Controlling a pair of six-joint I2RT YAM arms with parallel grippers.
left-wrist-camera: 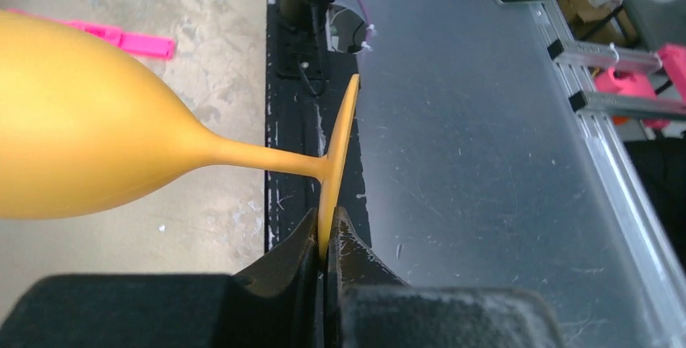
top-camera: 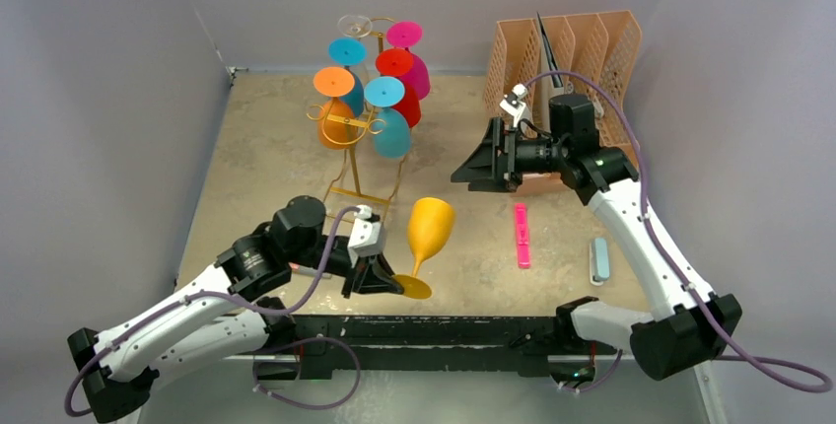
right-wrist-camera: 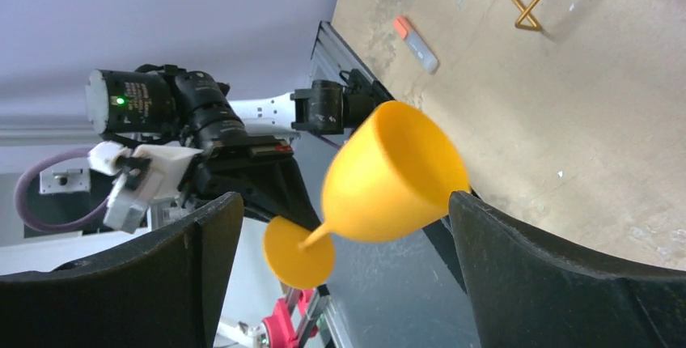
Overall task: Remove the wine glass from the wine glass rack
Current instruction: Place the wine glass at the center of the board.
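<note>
Slippage worries me most: at the near edge of the table point(top-camera: 266, 148), well apart from the gold wine glass rack point(top-camera: 347, 187), my left gripper point(left-wrist-camera: 325, 239) is clamped on only the thin rim of the foot of the yellow-orange wine glass point(top-camera: 431, 227). The bowl's weight could lever it free and tip it off the table, and my right gripper point(top-camera: 478, 163) stands wide open and empty beside the peach file organiser point(top-camera: 601, 39). Opaque and matte, the glass has a broad bowl, a slim stem and a flat round foot.

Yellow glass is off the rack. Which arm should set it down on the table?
Left. The left hand is shut on the yellow glass by its foot, near the table edge; the right hand is open, empty, by the peach organiser.
</note>
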